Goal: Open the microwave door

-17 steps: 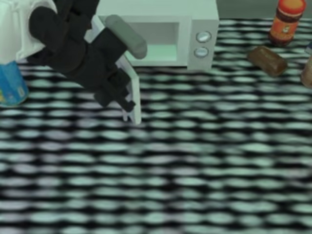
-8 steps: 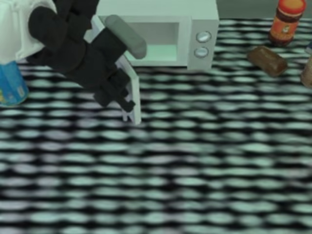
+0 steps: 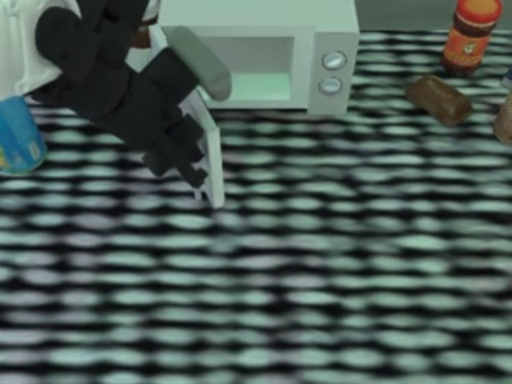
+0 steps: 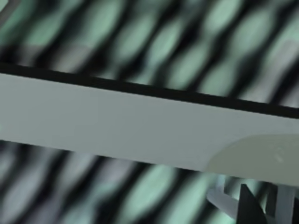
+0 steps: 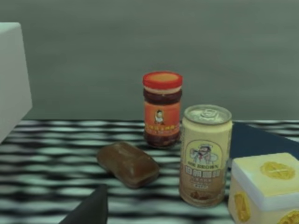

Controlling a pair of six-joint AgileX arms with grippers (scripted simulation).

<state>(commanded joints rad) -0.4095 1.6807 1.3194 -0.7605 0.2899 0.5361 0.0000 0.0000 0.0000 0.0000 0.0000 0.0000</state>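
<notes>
The microwave door (image 3: pixel 213 160) juts forward from the microwave (image 3: pixel 264 48); jar (image 3: pixel 470 36) far right.

You look down at a slant from above; your left wrist camera sits close against the microwave door (image 4: pixel 117 123); your right wrist camera faces the jar (image 5: pixel 162 108), also visible from above.

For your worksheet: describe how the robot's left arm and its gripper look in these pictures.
In the top view the left arm is matt black and chunky, made of rounded blocky segments, with one grey cylindrical housing near the wrist. The left gripper is black too, ending in two short dark fingers. No cables or markings show.
</notes>
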